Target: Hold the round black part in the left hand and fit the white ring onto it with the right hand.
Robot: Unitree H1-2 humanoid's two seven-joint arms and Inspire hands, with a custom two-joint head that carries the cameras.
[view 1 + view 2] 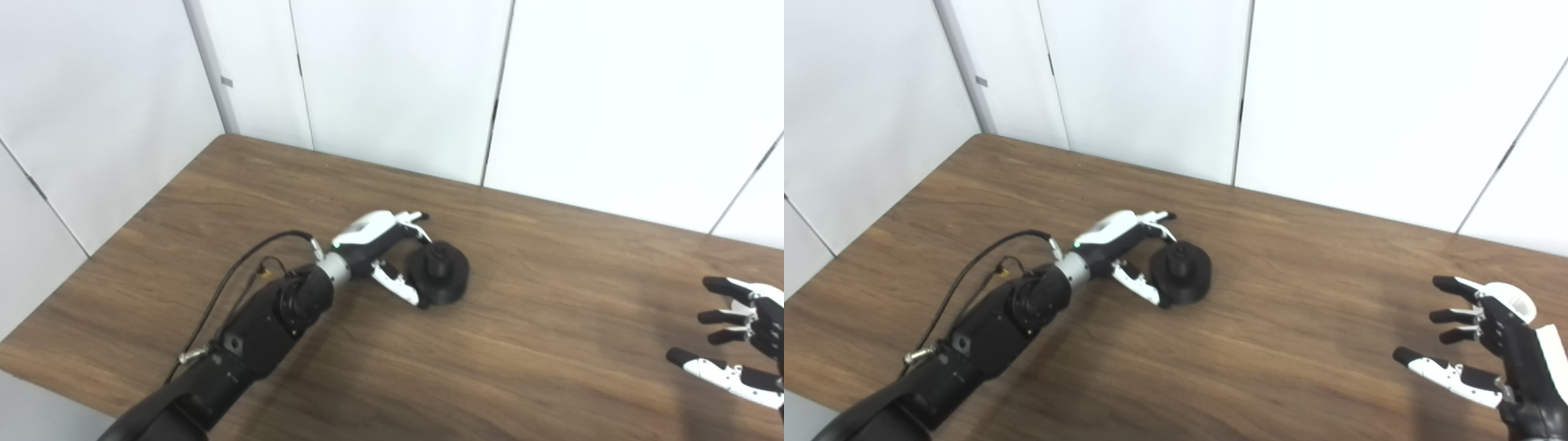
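Note:
The round black part (440, 272) rests on the wooden table (502, 367), a short knob standing up from its middle. My left hand (380, 245) grips the part's left side, fingers curving over its far edge and thumb reaching its near edge. It has closed on the part. Far right, my right hand (1488, 343) hovers open with its fingers spread. Behind those fingers shows a white curved piece (1516, 300), which looks like the white ring lying on the table, mostly hidden.
White wall panels (398, 92) stand along the table's far and left edges. A black cable (245, 263) loops off the left forearm. Bare wood stretches between the two hands.

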